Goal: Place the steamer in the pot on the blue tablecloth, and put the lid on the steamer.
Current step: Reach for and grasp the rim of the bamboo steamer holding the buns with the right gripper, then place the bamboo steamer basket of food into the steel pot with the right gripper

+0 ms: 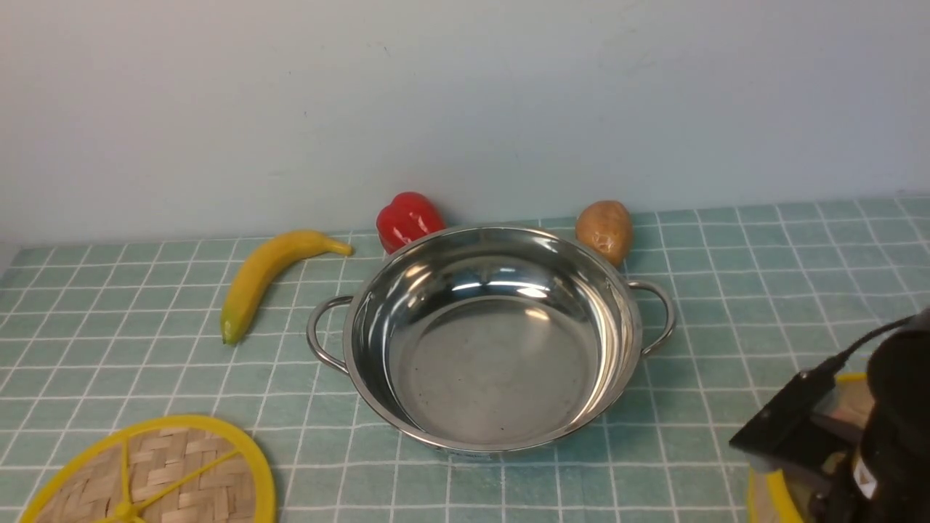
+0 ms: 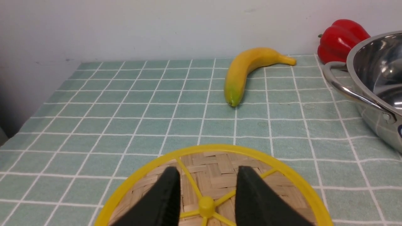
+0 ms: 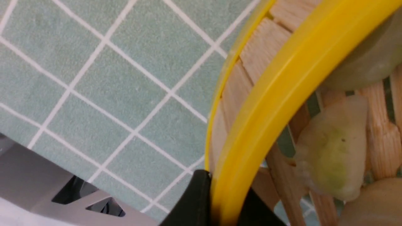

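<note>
A plain pale wall [image 1: 465,94] closes the scene at the back, and below it a pale teal-blue tablecloth [image 1: 763,290] with thin white grid lines covers all the surface that shows. At the near left corner the lid [image 1: 182,465] lies flat on the cloth, partly cut by the picture edge. The left tool [image 2: 208,172] hangs over it with its two black fingers spread, one on each side of the small yellow knob [image 2: 205,204] and apart from it. Farther back lies a banana [image 1: 265,272], its green end toward the robot. Next comes a red pepper [image 1: 407,218] near the wall, partly hidden behind the pot [image 1: 617,327]. The pot stands in the middle of the cloth, shiny, with nothing inside, one loop handle on each side. A potato [image 1: 604,229] sits just behind its right rim. At the near right corner the steamer [image 1: 766,494] is being carried by the right tool, well apart from the pot and mostly hidden by the black right arm [image 1: 894,421]. The right tool [image 3: 224,191] pinches the steamer's yellow rim, one finger outside and one inside. Pale dumplings [image 3: 333,157] lie on the slats inside.
</note>
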